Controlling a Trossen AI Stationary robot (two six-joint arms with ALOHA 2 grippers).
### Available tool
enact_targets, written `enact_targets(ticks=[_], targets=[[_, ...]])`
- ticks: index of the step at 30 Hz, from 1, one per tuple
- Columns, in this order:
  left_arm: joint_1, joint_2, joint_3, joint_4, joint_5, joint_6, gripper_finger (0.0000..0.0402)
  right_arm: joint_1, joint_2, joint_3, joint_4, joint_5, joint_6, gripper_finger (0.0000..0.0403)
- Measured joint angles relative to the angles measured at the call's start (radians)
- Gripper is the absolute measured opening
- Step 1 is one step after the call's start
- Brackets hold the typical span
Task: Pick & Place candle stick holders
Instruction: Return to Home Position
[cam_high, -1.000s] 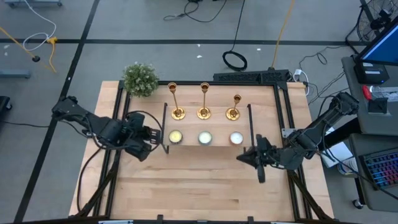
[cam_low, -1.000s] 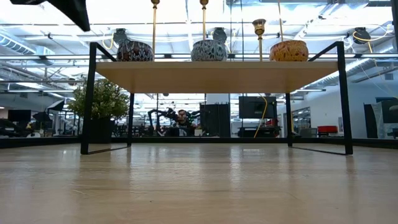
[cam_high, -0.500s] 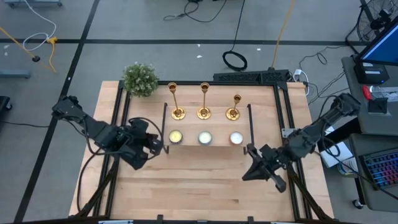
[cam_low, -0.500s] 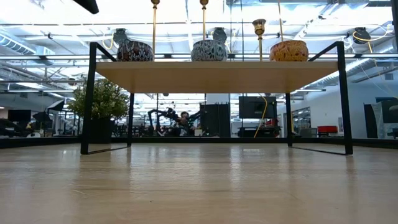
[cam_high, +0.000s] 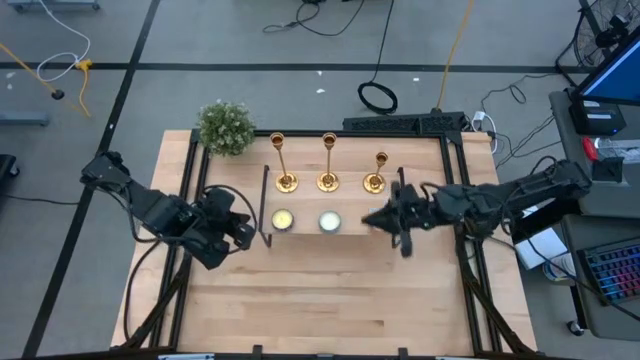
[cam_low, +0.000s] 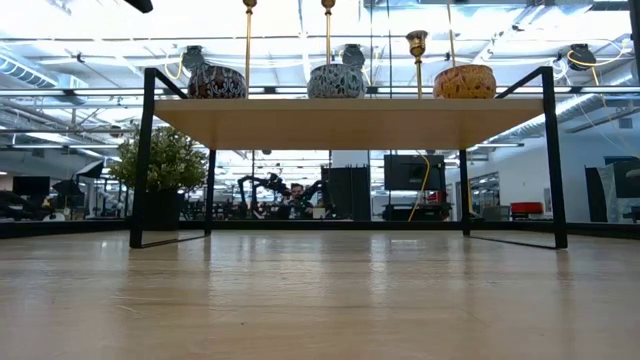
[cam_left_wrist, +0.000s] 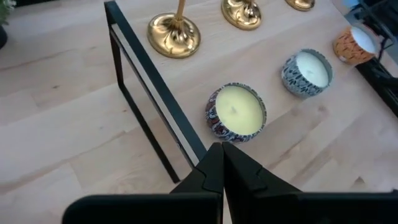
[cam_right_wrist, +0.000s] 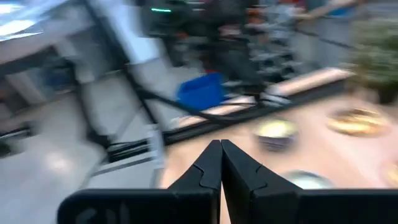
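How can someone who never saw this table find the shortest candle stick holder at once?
On the wooden shelf at the middle of the table, three gold candle stick holders stand in one row beside the candles. Take the holder at the end far from the green plant: its stem is clearly shorter than its two neighbours'.

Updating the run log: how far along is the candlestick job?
Done: three candlesticks stand on the shelf, behind the candles. In hand: nothing; left claw and right claw are shut, empty. Left: probably just parking, since the right claw hovers over the shelf's right end.
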Motion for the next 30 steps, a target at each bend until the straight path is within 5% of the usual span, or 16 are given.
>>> enact_targets(ticks=[4,12,24,30], targets=[[-0.011,-0.041,0.000,-0.001,0.003,0.040,0.0002,-0.062,-0.023,0.000,-0.125,0.062,0.045,0.0000],[-0.024,-0.124,0.000,-0.020,-0.008,0.101,0.0001,-0.059,-0.098,0.000,-0.206,-0.084,0.157,0.0000],[-0.024,-0.162,0.000,-0.028,-0.004,0.179,0.0001,0.030,-0.200,0.000,-0.460,0.502,0.333,0.0000],[-0.019,-0.162,0.000,-0.031,-0.008,0.186,0.0001,-0.012,-0.202,0.000,-0.601,0.594,0.386,0.0000]])
